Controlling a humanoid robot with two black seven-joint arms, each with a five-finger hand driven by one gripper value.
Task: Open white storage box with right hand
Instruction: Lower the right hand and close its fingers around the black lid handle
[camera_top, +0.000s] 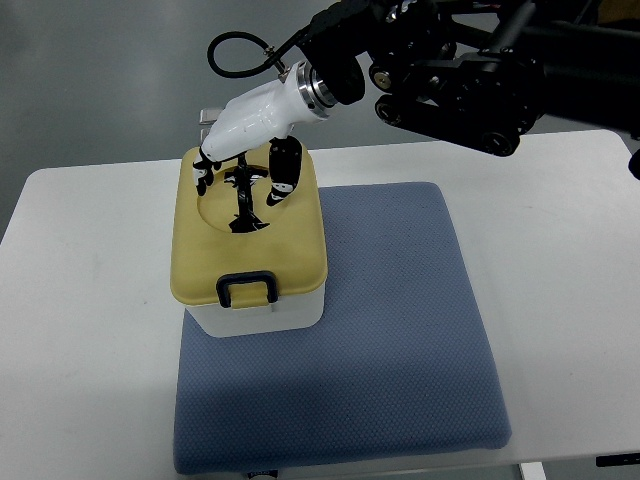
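White storage box (262, 312) with a yellow lid (290, 250), sitting on the far-left part of a blue mat (400, 330). Lid down flat on the box, so not open yet. Black latch (247, 288) on the front edge, looking closed and not touched. Round dip in the top of the lid, with a black handle (243, 205) in the middle of it.

Right hand (245, 165) over the back part of the lid, reaching in from the top right on a black arm (470, 75). White palm, fingers (283, 178) with black joints and white tips pointing down, spread apart around the handle. One fingertip near the left rim of the lid, another on the right side of the dip. Hard to tell if any finger is really hooked on the handle; looks like touching or almost touching, not squeezing.

Mat lying on a white counter (90, 300). No left hand to be seen.

So probably just the start: hand at the lid, no lifting done. Left to do: get a good hold, maybe undo the front latch, then lift the lid up and off.
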